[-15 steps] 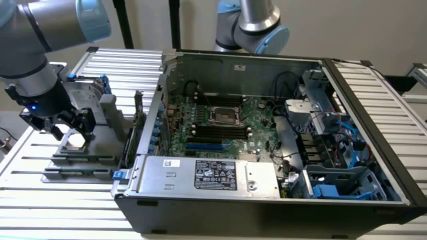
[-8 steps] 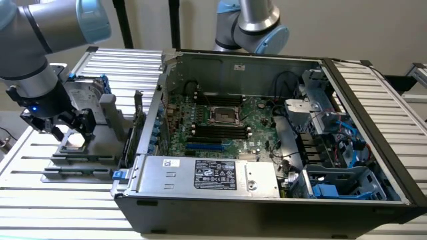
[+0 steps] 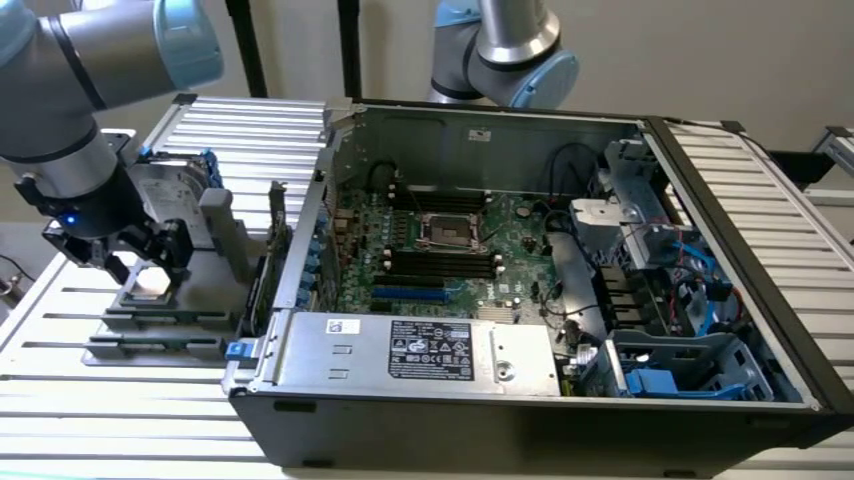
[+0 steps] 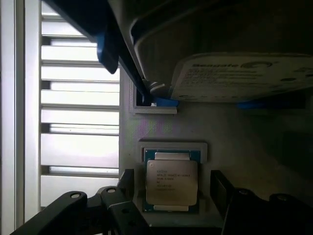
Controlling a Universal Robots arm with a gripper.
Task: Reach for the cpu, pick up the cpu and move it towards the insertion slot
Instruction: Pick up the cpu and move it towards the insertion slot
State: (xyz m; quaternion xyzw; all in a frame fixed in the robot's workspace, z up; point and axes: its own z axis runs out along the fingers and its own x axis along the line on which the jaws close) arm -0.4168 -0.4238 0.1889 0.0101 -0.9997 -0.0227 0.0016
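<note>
Gripper (image 4: 172,188) low over cpu (image 4: 172,182). Jaws spread, one finger each side of chip, gap both sides, not pinching.
Cpu flat in grey holder nest (image 4: 171,147), centred between jaws, longer edges parallel to finger faces.
Insertion slot (image 3: 450,230) well apart, inside open computer case (image 3: 400,420).

My arm (image 3: 80,60) comes in from the exterior view's left, elbow high, wrist (image 3: 78,195) pointing approx straight down. My gripper (image 3: 144,272) sits low, fingers (image 4: 124,188) spread apart w/ a wide gap btwn them.
</note>
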